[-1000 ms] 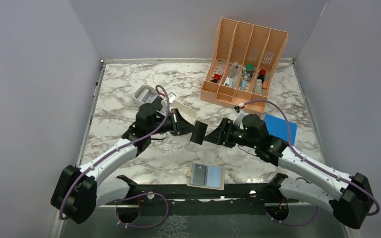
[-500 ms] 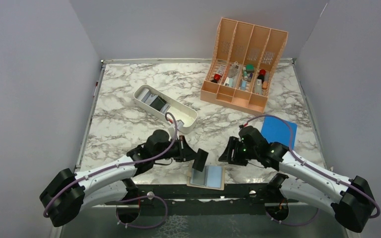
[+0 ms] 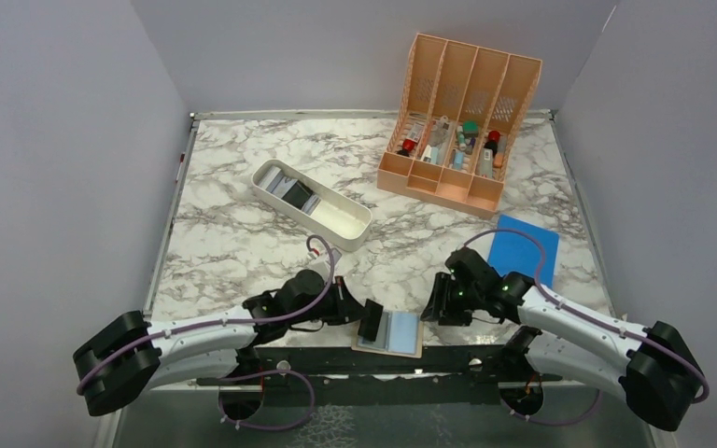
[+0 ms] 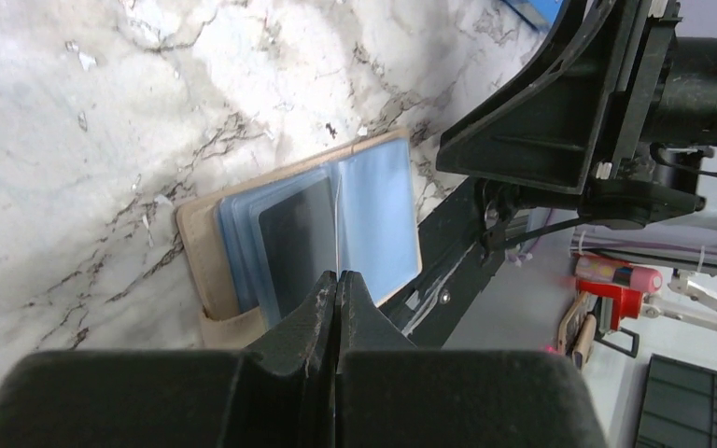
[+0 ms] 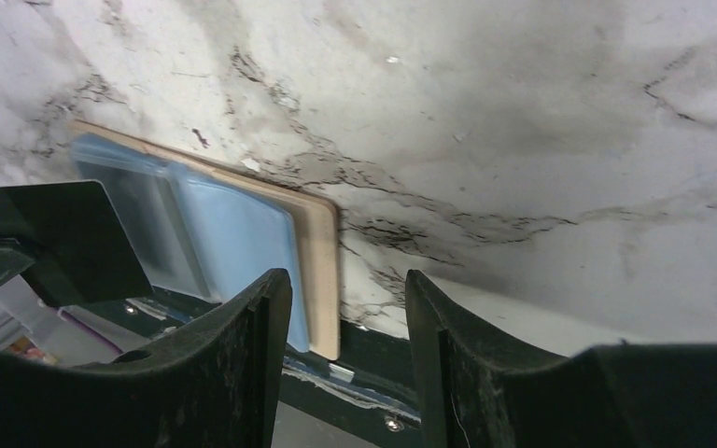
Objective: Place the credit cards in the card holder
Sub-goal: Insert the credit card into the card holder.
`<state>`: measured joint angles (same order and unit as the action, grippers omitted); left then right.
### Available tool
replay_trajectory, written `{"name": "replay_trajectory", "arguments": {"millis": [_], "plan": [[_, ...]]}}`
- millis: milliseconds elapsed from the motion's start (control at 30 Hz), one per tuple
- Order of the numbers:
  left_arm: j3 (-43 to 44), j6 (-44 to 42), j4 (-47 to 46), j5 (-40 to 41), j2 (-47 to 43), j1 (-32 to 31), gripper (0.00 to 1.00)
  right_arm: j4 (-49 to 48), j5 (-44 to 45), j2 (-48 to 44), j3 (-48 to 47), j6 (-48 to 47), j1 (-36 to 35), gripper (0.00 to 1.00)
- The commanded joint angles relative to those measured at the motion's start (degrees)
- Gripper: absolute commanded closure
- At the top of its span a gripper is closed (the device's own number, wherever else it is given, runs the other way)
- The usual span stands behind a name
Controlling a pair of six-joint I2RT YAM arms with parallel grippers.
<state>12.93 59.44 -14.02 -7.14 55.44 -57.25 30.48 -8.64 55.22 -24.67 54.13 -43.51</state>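
The card holder [image 3: 403,331] lies open at the table's near edge, tan outside and blue-grey inside [image 4: 373,205]. A dark card [image 4: 294,233] sits in its left pocket. My left gripper [image 3: 359,315] is shut on a black credit card [image 3: 371,320], held on edge just above the holder's left half. In the left wrist view the card shows only as a thin line [image 4: 338,210] rising from the closed gripper [image 4: 338,276]. My right gripper [image 3: 432,303] is open at the holder's right side, and the tan right edge [image 5: 322,271] lies between its fingers [image 5: 348,280] with nothing gripped.
A long white tray [image 3: 336,217] with more cards [image 3: 294,191] stands mid-left. The peach slotted organizer [image 3: 457,112] stands at the back right, and a flat bright-blue rectangle [image 3: 523,247] lies behind the right arm. The black table rail [image 3: 448,359] runs just below the holder.
Both arms have come from mid-table to the near edge. The left one carried the black card down over the holder. The right gripper's jaws have narrowed somewhat.
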Motion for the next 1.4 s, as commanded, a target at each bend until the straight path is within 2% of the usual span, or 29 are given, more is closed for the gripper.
{"name": "replay_trajectory", "arguments": {"millis": [0,200,533,967,1367], "plan": [[-2.1,3.4,-5.0,4.7,0.2,-2.4,1.0,-0.1,1.3,-1.2,1.8,0.0,-0.1,0.48],[-3.1,4.9,-7.5,6.8,4.0,-4.6,1.0,-1.9,-1.4,-1.1,3.4,-0.6,-0.1,0.48],[-1.8,4.5,-10.8,10.7,9.5,-7.7,1.0,-8.7,-7.4,-2.2,7.4,2.4,-0.6,0.54],[2.1,4.7,-14.1,15.3,19.5,-13.1,1.0,-12.1,-8.9,-1.0,9.7,2.8,-0.8,0.59],[2.2,7.5,-15.0,17.6,22.3,-14.3,1.0,-10.4,-5.9,-0.2,9.7,2.3,-0.8,0.7]]}}
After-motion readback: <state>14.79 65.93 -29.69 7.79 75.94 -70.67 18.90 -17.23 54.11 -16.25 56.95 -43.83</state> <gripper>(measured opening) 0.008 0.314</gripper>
